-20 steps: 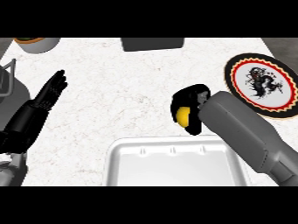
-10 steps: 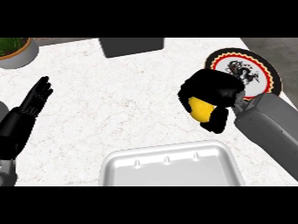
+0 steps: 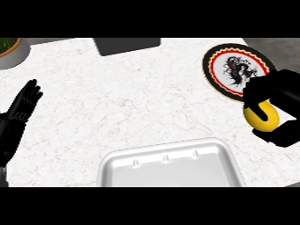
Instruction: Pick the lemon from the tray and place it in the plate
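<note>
**At the bench's right edge: lemon in hand, short of the plate**

Right hand (image 3: 283,110): black, fingers and thumb curled round the lemon (image 3: 261,117), which it carries just beside the plate's near rim, clear of the tray. Held there, by judgement, because the fruit is on its way to the plate and not yet over the middle of it.

Lemon: bright yellow, smooth, rounded; most of it shows, one dark finger crossing it, the rest hidden by the hand.

Plate (image 3: 221,81): round, black rim with a cream and red band, dark figure at centre; lies flat at the bench's far right, nothing on it. The hand overlaps its lower right rim.

Tray (image 3: 123,176): white, shallow, rounded corners, at the near edge of the bench; no fruit in it.

Left hand (image 3: 25,103): at the view's left, fingers straight, resting, holding nothing.

Further off: potted plant (image 3: 1,51) at the far left corner; dark grey block (image 3: 127,45) at the far edge
</note>
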Motion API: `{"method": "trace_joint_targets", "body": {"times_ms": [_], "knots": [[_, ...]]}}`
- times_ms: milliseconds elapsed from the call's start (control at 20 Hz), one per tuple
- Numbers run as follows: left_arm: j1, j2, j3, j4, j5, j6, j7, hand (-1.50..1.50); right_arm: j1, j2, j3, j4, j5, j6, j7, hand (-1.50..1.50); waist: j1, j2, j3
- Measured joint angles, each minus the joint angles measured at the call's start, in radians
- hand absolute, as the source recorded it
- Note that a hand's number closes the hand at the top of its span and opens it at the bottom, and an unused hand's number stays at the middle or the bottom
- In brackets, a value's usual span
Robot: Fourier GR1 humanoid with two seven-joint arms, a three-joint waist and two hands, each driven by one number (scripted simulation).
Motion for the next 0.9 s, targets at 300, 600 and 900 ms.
{"method": "trace_joint_targets", "body": {"times_ms": [300, 600, 900], "knots": [[0.011, -0.006, -0.017, -0.03, -0.009, -0.008, -0.014, 0.0, 0.269, -0.129, -0.224, -0.029, -0.076, -0.164, -0.185, 1.5, 0.038, 0.021, -0.004], [-0.027, -0.012, -0.047, -0.056, -0.011, -0.042, -0.003, 0.0, 0.549, -0.154, -0.427, 0.019, -0.145, -0.274, -0.372, 1.5, 0.123, 0.04, -0.009], [-0.12, -0.056, -0.091, -0.015, -0.042, -0.071, 0.009, 0.0, 0.601, -0.083, -0.517, 0.115, -0.175, -0.282, -0.448, 1.5, 0.2, 0.055, -0.011]]}}
